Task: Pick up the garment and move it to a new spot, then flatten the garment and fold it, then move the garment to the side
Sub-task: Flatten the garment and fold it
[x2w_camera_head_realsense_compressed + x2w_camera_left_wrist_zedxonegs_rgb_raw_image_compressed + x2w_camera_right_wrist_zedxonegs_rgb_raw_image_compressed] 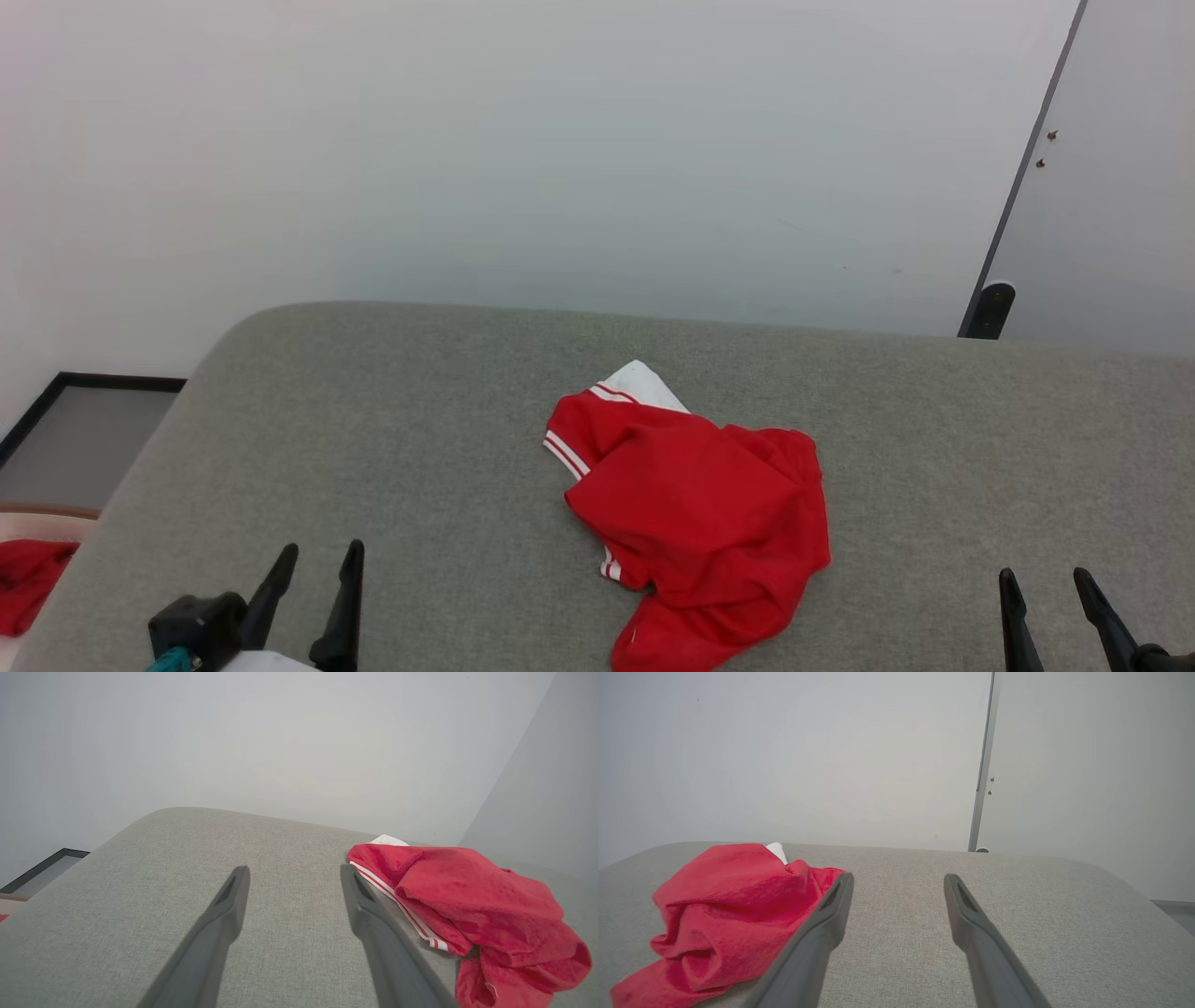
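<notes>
1. Nearest: left gripper [322,551] over the near-left edge of the surface [420,420], right gripper [1044,574] over the near-right edge. Both point toward the far edge.
2. Jaws on both are spread wide, with nothing between them and nothing touched.
3. The garment [700,495] is a crumpled red heap mid-surface, toward the near edge, and its lowest fold reaches that edge in the head view.
4. A white sleeve tip pokes out on the heap's far side, and red-white stripe trim shows on its left side. No lettering is visible: buried or face-down, can't tell which.
5. It lies between the two grippers, apart from both.
6. Progress, my read: nothing done yet. It is not lifted, moved, flattened, folded or set aside, so the whole sequence is left.
7. Next step looks like a reach-in and pinch. The heap hides the hem and collar, so expect a grab on a top fold and a re-grip before flattening.
8. Bare surface on both sides of the heap leaves room for the new spot.
9. Off the near-left corner, lower down, lies another red cloth [28,579]. Probably not part of this job.
</notes>
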